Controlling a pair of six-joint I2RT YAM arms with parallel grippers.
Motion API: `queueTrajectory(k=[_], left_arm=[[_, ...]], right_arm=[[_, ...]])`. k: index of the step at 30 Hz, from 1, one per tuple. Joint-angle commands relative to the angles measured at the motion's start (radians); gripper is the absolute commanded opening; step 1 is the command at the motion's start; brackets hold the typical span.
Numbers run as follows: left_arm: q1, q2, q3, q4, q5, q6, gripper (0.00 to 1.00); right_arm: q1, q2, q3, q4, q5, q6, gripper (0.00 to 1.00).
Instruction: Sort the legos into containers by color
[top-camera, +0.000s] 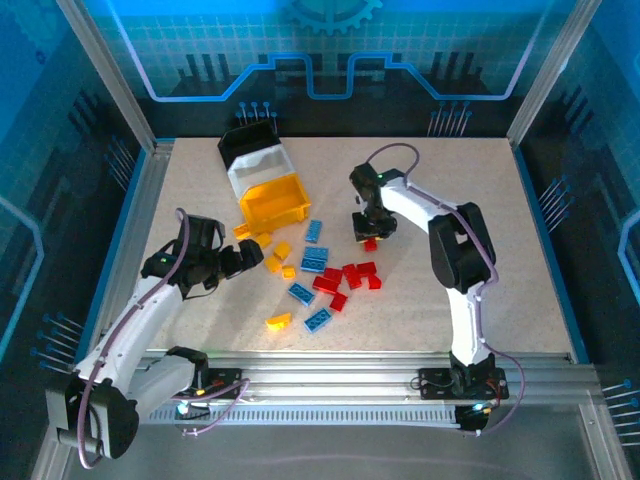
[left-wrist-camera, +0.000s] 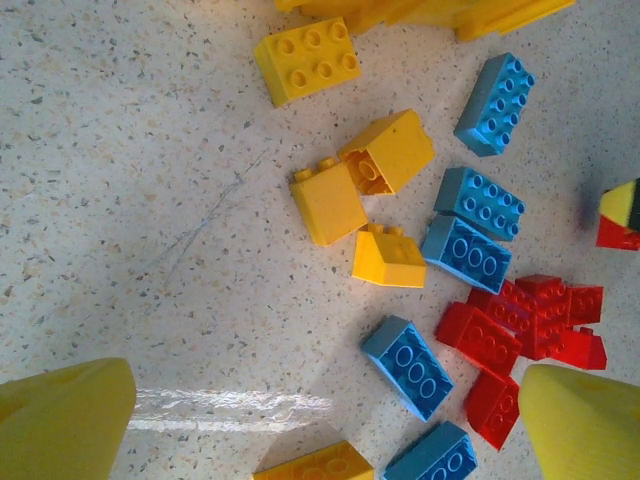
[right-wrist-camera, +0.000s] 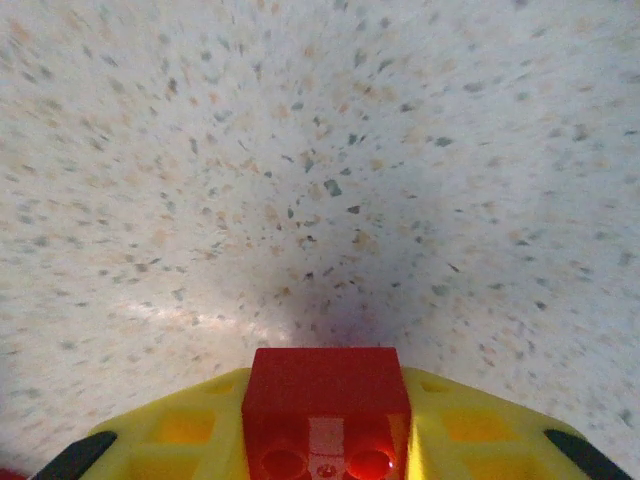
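Red, blue and yellow-orange legos (top-camera: 325, 275) lie scattered mid-table in front of three containers in a row: black (top-camera: 245, 143), white (top-camera: 255, 167) and yellow (top-camera: 272, 200). My right gripper (top-camera: 370, 232) hangs right of the pile, shut on a red lego (right-wrist-camera: 327, 410) that sits between its yellow fingers (right-wrist-camera: 160, 440) just above the bare tabletop. My left gripper (top-camera: 250, 258) is open at the pile's left edge. In the left wrist view its gripper (left-wrist-camera: 325, 420) spans a blue lego (left-wrist-camera: 407, 365), with yellow legos (left-wrist-camera: 385, 150) and red ones (left-wrist-camera: 530, 310) beyond.
The table is walled by an aluminium frame (top-camera: 150, 190) with blue panels. The yellow container's rim (left-wrist-camera: 440, 12) shows at the top of the left wrist view. Bare speckled tabletop (top-camera: 480, 200) lies to the right and at the back.
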Motion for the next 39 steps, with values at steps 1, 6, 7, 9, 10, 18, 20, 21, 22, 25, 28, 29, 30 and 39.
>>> queueTrajectory(k=[1,6,7,9,10,18,20,21,22,25,28,29,30,39], left_arm=[[-0.002,-0.012,0.016,0.024,-0.007,-0.032,0.99],[-0.002,-0.006,0.014,0.061,0.007,-0.055,0.99],[-0.002,-0.006,0.016,0.066,0.010,-0.058,0.99],[-0.001,-0.001,0.020,0.074,0.017,-0.059,0.99],[-0.001,0.001,0.021,0.080,0.023,-0.061,0.99],[-0.001,-0.001,0.019,0.098,0.059,-0.064,0.99],[0.001,-0.005,0.019,0.096,0.063,-0.058,0.99],[0.001,-0.009,0.019,0.093,0.065,-0.057,0.99],[0.002,-0.011,0.020,0.090,0.067,-0.054,0.99],[0.008,-0.020,0.018,0.079,0.071,-0.048,0.99],[0.021,-0.031,0.015,0.068,0.080,-0.040,0.99],[0.029,-0.033,0.012,0.065,0.085,-0.037,0.99],[0.036,-0.035,0.012,0.064,0.089,-0.034,0.99],[0.108,-0.005,0.039,0.065,0.118,-0.057,0.99]], right_arm=[[-0.029,-0.100,0.007,-0.005,-0.074,0.059,0.35],[-0.064,-0.190,-0.024,0.025,-0.187,0.132,0.34],[-0.068,-0.205,-0.030,0.035,-0.217,0.152,0.34],[-0.075,-0.230,-0.039,0.056,-0.276,0.185,0.34],[-0.076,-0.240,-0.041,0.072,-0.307,0.203,0.34],[-0.071,-0.265,0.012,0.153,-0.467,0.319,0.35],[-0.064,-0.256,0.041,0.170,-0.493,0.343,0.35],[-0.061,-0.250,0.053,0.176,-0.504,0.354,0.35],[-0.056,-0.242,0.068,0.184,-0.517,0.364,0.35],[-0.039,-0.216,0.105,0.208,-0.547,0.392,0.35],[-0.017,-0.176,0.149,0.225,-0.563,0.412,0.35],[-0.008,-0.159,0.167,0.230,-0.567,0.417,0.35],[0.001,-0.140,0.186,0.231,-0.571,0.420,0.35],[0.081,0.107,0.467,0.202,-0.582,0.445,0.35]])
